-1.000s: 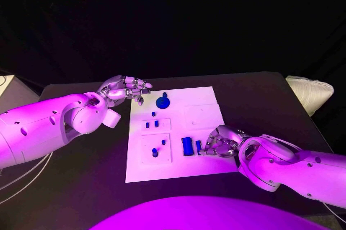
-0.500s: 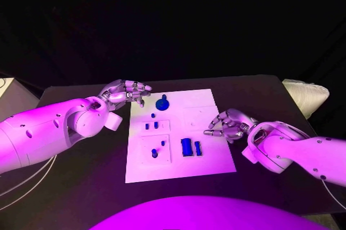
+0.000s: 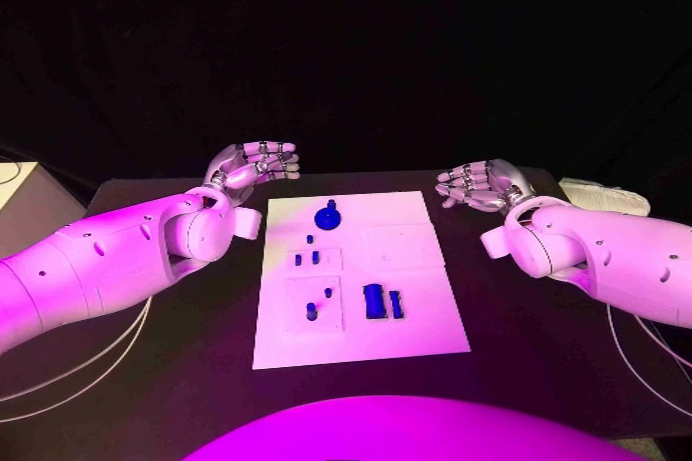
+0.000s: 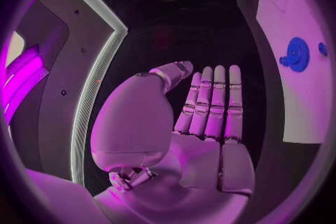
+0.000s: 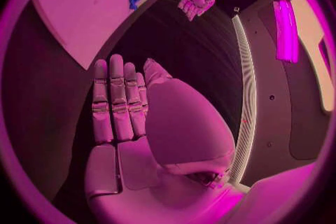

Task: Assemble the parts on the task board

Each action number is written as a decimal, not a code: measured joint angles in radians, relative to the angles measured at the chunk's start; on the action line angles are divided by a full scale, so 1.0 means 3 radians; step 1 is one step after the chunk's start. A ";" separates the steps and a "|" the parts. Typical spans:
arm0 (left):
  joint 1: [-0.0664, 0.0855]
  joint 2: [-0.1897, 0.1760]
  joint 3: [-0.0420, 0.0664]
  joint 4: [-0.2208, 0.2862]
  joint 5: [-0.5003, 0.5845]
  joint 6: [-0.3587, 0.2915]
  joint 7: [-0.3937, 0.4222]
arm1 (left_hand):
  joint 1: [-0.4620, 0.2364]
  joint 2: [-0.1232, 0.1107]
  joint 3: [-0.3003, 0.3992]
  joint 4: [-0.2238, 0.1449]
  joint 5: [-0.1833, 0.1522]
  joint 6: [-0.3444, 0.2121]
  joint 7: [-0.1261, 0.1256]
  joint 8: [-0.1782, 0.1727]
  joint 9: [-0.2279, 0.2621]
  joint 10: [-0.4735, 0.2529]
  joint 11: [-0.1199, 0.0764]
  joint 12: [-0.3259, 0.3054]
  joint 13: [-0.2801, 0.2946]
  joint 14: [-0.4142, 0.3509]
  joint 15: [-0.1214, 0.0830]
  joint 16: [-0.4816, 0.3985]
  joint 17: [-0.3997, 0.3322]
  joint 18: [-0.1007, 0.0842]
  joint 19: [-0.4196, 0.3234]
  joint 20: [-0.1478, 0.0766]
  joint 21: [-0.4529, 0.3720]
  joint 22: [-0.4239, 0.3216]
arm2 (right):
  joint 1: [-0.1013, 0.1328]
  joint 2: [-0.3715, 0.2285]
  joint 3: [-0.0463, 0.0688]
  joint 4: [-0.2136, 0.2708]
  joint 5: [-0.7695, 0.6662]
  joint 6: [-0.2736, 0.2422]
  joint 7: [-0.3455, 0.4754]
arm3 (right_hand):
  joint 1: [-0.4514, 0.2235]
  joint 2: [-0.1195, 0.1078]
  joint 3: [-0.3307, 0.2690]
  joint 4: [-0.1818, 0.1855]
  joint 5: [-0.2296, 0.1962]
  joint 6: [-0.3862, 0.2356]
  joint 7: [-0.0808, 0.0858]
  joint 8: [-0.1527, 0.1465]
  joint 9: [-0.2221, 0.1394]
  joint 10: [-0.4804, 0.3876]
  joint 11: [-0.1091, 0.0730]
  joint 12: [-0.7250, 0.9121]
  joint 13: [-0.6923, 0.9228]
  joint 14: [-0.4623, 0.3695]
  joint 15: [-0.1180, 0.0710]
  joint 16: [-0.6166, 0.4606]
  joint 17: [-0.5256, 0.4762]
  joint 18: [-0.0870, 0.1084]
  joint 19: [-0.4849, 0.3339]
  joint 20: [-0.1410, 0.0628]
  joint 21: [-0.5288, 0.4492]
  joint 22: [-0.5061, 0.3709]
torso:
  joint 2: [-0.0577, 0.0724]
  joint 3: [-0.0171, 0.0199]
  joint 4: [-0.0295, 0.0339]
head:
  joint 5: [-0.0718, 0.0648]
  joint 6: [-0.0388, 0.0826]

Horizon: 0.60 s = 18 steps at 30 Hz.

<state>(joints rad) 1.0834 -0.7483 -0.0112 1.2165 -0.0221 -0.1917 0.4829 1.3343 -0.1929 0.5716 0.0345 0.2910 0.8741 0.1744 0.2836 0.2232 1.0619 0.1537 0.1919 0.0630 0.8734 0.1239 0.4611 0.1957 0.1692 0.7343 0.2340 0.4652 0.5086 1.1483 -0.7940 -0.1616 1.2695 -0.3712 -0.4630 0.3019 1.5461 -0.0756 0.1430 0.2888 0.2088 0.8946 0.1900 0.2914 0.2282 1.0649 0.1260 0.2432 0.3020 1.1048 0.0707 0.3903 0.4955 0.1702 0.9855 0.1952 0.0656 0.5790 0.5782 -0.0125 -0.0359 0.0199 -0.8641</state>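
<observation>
The white task board [image 3: 418, 326] lies mid-table. On it a round blue part [image 3: 327, 218] sits at the far end, with several small blue parts [image 3: 306, 258] in the left recesses. A larger blue block [image 3: 375, 301] and a slim blue piece [image 3: 397, 303] stand near the front right. My left hand [image 3: 257, 164] hovers off the board's far left corner, fingers extended, holding nothing. My right hand [image 3: 476, 184] hovers off the far right corner, also holding nothing. In the left wrist view my left hand [image 4: 210, 117] is flat beside the board [image 4: 294, 101]. In the right wrist view my right hand [image 5: 119, 106] is flat.
A white padded object [image 3: 613, 196] lies at the table's right edge. A pale box [image 3: 29, 196] stands off the left edge, and cables [image 3: 72, 371] hang along the left side.
My right hand has let go near the blue block at the board's front right and drawn away past the far right corner. My left hand has pulled slightly off the board.
</observation>
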 measured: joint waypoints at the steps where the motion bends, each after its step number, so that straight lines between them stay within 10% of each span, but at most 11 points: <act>1: 0.0000 0.0024 0.0000 -0.0035 0.0024 -0.0028 0.0020 | 0.0005 -0.0004 0.0000 0.0000 0.0000 -0.0017 -0.0017 -0.0032 -0.0014 0.0004 0.0021 -0.0098 0.0000 -0.0032 0.0033 -0.0132 -0.0020 0.0000 -0.0009 0.0038 -0.0142 -0.0103 | 0.0002 0.0032 0.0006 -0.0059 0.0064 0.0019 0.0054 | -0.0041 -0.0049 0.0125 -0.0001 0.0000 0.0009 0.0009 -0.0047 -0.0019 0.0010 0.0012 -0.0070 -0.0145 -0.0029 0.0033 -0.0126 -0.0053 0.0000 -0.0060 0.0028 0.0000 -0.0097 | -0.0009 0.0000 0.0000 | 0.0006 0.0023; 5: 0.0000 0.0091 0.0000 -0.0128 0.0093 -0.0107 0.0074 | -0.0045 -0.0005 -0.0087 0.0015 -0.0040 -0.0140 -0.0058 -0.0149 -0.0081 -0.0076 0.0073 -0.0348 -0.0008 -0.0236 0.0105 -0.0521 -0.0111 0.0000 -0.0137 0.0116 -0.0611 -0.0477 | 0.0011 0.0113 0.0026 -0.0198 0.0237 0.0080 0.0206 | -0.0204 -0.0192 0.0457 -0.0056 -0.0053 -0.0082 0.0020 -0.0214 -0.0089 -0.0037 0.0042 -0.0234 -0.0526 -0.0139 0.0097 -0.0471 -0.0258 0.0000 -0.0325 0.0068 -0.0011 -0.0447 | -0.0027 0.0004 0.0002 | 0.0019 0.0092; 9: -0.0001 0.0072 -0.0001 -0.0104 0.0092 -0.0115 0.0064 | -0.0689 0.0279 -0.0898 -0.0041 -0.0456 -0.1374 -0.0295 -0.0507 -0.0377 -0.1090 -0.0180 -0.0490 -0.0098 -0.1431 -0.0122 -0.0993 -0.0355 -0.0243 -0.1166 -0.0280 -0.1056 -0.1038 | -0.0001 0.0097 0.0042 -0.0155 0.0241 0.0062 0.0197 | -0.0919 -0.0008 0.0065 -0.0464 -0.0340 -0.1372 -0.0269 -0.0555 -0.0386 -0.0913 -0.0159 -0.0495 -0.0756 -0.0897 -0.0045 -0.0853 -0.0880 -0.0234 -0.1637 -0.0248 -0.0107 -0.1115 | -0.0027 0.0004 0.0002 | 0.0019 0.0090; 13: -0.0011 0.0055 0.0001 0.0001 0.0091 -0.0170 0.0058 | -0.1298 0.0460 -0.1394 -0.0078 -0.0709 -0.2132 -0.0436 -0.0723 -0.0558 -0.2276 -0.0345 -0.0564 -0.0153 -0.2161 -0.0266 -0.1261 -0.0502 -0.0391 -0.1797 -0.0525 -0.1300 -0.1362 | -0.0047 0.0086 0.0117 -0.0004 0.0286 0.0000 0.0199 | -0.1586 0.0121 -0.0193 -0.0722 -0.0517 -0.2175 -0.0453 -0.0762 -0.0572 -0.2187 -0.0289 -0.0652 -0.0881 -0.2227 -0.0139 -0.1076 -0.1264 -0.0390 -0.2457 -0.0447 -0.0151 -0.1521 | -0.0029 0.0004 0.0007 | 0.0012 0.0142; 16: -0.0024 0.0038 0.0005 0.0147 0.0091 -0.0272 0.0056 | -0.2266 0.0528 -0.1579 -0.0092 -0.0804 -0.2417 -0.0489 -0.0804 -0.0625 -0.2735 -0.0407 -0.0580 -0.0173 -0.2434 -0.0320 -0.1361 -0.0556 -0.0444 -0.2032 -0.0620 -0.1391 -0.1483 | -0.0107 0.0078 0.0214 0.0199 0.0373 -0.0099 0.0225 | -0.1982 0.0172 -0.0297 -0.0812 -0.0583 -0.2473 -0.0519 -0.0839 -0.0642 -0.2691 -0.0337 -0.0712 -0.0927 -0.2764 -0.0175 -0.1159 -0.1407 -0.0446 -0.2764 -0.0523 -0.0174 -0.1672 | -0.0036 0.0007 0.0016 | 0.0002 0.0224; 18: -0.0033 0.0022 0.0008 0.0256 0.0090 -0.0365 0.0056 | -0.2926 0.0563 -0.1680 -0.0099 -0.0855 -0.2571 -0.0517 -0.0849 -0.0663 -0.2985 -0.0440 -0.0602 -0.0185 -0.2581 -0.0350 -0.1416 -0.0587 -0.0444 -0.2161 -0.0668 -0.1442 -0.1549 | -0.0151 0.0073 0.0284 0.0354 0.0453 -0.0187 0.0254 | -0.2737 0.0196 -0.0349 -0.0858 -0.0616 -0.2627 -0.0553 -0.0878 -0.0678 -0.2953 -0.0362 -0.0740 -0.0951 -0.3042 -0.0193 -0.1203 -0.1482 -0.0469 -0.2922 -0.0561 -0.0179 -0.1750 | -0.0043 0.0009 0.0024 | -0.0004 0.0286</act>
<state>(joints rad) 1.0735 -0.7417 -0.0090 1.2934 0.0050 -0.3013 0.4997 0.4566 -0.0242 0.0677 0.0046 0.0345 0.1027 0.0193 0.0289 0.0243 0.1663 0.0217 0.0114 0.0076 0.0992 0.0188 0.0363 0.0197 0.0360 0.0859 0.0336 0.0327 0.0438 1.1030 -0.7720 -0.0765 1.3757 -0.2353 -0.5190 0.3781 0.7251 -0.0169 0.0382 0.0314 0.0240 0.1064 0.0241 0.0279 0.0248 0.1791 0.0173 0.0213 0.0166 0.1922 0.0129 0.0292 0.0510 0.0295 0.1090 0.0268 0.0120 0.0539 0.5655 -0.0097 -0.0286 0.0186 -0.7783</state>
